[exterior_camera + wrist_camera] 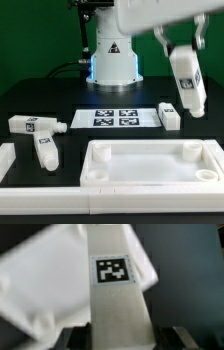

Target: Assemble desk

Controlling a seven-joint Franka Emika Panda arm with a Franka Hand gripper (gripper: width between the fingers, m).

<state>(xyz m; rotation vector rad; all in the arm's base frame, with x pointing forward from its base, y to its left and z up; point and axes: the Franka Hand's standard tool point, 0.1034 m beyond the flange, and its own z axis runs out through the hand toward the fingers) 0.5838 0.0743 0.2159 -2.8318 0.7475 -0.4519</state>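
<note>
Between jaws, leg (118, 303), loose legs (36, 125) exterior-only

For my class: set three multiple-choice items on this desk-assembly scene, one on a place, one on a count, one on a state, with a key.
1. Where does the tabletop panel lie? A on the marker board; B nearer the camera than the marker board; C in the jaws.
2. How many legs lie at the exterior view's left of the marker board? A one; B two; C five.
3. The jaws are: A open and empty; B out of view; C shut on a leg.
Key: 1B, it fills the foreground; 2B, a pair lies there; 3C, the wrist view shows the held leg clamped.
</note>
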